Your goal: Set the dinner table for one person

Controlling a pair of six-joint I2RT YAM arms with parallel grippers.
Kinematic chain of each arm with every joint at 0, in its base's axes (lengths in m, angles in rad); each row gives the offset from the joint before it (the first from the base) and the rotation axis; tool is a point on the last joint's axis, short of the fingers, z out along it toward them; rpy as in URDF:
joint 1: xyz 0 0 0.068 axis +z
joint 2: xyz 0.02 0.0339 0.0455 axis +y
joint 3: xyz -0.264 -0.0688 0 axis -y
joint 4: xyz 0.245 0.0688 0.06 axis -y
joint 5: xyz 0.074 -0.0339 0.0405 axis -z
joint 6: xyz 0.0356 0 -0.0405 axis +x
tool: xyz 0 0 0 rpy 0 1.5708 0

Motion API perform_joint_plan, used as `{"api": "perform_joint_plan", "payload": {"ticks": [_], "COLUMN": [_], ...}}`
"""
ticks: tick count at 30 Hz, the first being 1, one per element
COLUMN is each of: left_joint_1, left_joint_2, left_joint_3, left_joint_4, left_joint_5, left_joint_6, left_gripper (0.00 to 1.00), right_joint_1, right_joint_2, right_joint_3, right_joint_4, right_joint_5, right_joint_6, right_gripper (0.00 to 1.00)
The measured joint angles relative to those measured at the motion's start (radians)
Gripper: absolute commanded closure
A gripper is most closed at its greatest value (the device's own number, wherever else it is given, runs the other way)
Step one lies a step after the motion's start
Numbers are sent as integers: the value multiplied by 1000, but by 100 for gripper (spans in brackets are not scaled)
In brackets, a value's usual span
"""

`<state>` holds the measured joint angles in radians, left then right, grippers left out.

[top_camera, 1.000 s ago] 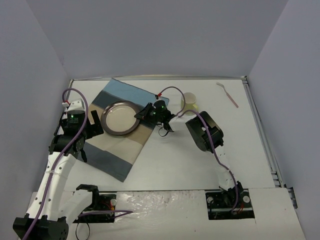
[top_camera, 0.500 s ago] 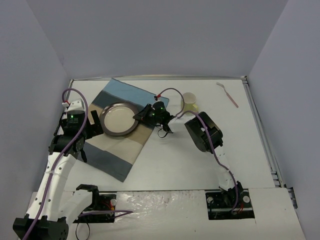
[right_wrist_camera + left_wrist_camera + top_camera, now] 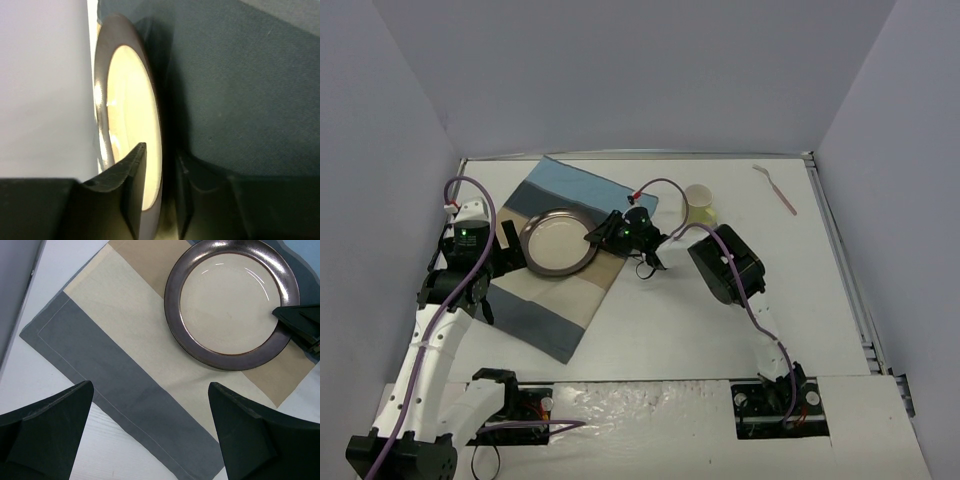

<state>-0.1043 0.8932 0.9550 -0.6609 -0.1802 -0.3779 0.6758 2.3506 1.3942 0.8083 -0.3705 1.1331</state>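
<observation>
plate (image 3: 557, 241) has slid slightly left on the striped placemat (image 3: 555, 300), right gripper (image 3: 592, 236) opening around its rim; centring looks underway. left gripper (image 3: 150, 390) gapes wide, empty.

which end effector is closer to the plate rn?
Right. The right end effector is opening around the rim of the plate, one finger on each side. The left end effector hangs open over the grey end of the placemat, apart from the plate.
</observation>
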Motion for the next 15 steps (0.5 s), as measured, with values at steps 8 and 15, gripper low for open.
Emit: {"api": "perform_joint_plan", "payload": {"ticks": [8,15], "left_joint_1": [1,1], "left_joint_2": [-5,-7], "left_joint_3": [0,0], "left_joint_4": [0,0], "left_joint_5": [0,2], "left_joint_6": [0,0], "left_gripper": [3,3], "right_joint_1": [0,0], "right_joint_2": [-72,-223], "right_joint_3": [-22,-28], "right_joint_4": [-48,-225], "right_joint_5": [15,124], "right_joint_6": [-92,-279], "right_gripper": [38,33]}}
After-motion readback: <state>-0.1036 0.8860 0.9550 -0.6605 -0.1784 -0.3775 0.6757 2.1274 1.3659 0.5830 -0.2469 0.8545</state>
